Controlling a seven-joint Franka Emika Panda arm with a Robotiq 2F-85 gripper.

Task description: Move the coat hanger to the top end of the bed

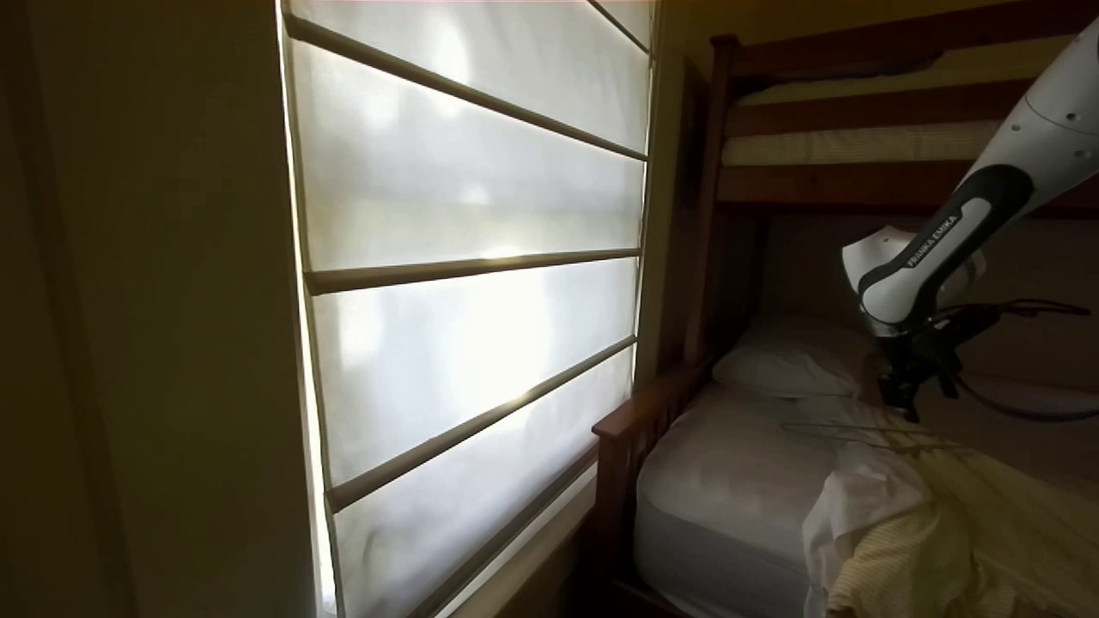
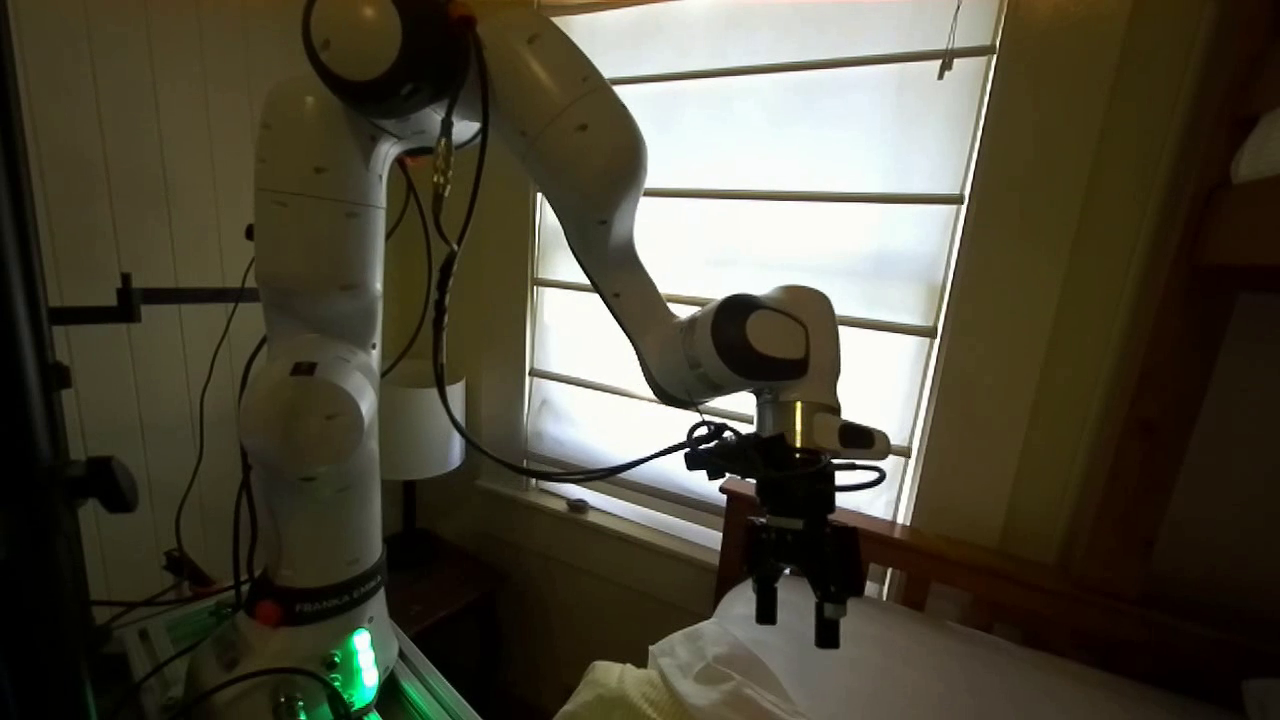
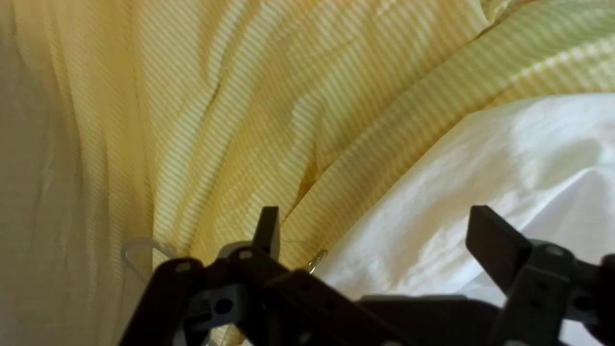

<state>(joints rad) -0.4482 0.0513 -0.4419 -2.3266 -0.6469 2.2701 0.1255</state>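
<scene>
The fingers (image 3: 497, 247) are spread wide with nothing in their grip, pointing down over the lower bunk. Seen from the wrist, the gap between them frames a yellow striped blanket (image 3: 269, 129), a fold of white cloth (image 3: 413, 240) and, close to one finger, the tip of a shiny metal hook (image 3: 316, 262). That hook appears to belong to the coat hanger (image 3: 139, 242), whose pale, rounded end shows at the blanket's edge; much of the rest is hidden behind the fingers. In an exterior view the hanger's thin outline lies across the bedding right by the fingertips, one end reaching near the white pillow (image 1: 781, 360) but apart from it; whether a fingertip touches it cannot be told. Beneath is the mattress (image 1: 730, 515) of a dark brown wooden bunk bed (image 1: 867, 183), its slatted end board (image 1: 648, 403) just beside the window. A pale fabric blind (image 1: 481, 206) covers the glass, lit from behind. The white Franka Emika arm (image 2: 590, 130) bends down from its base, and behind that a lamp (image 2: 425, 430) stands on a dark nightstand (image 2: 450, 595).
</scene>
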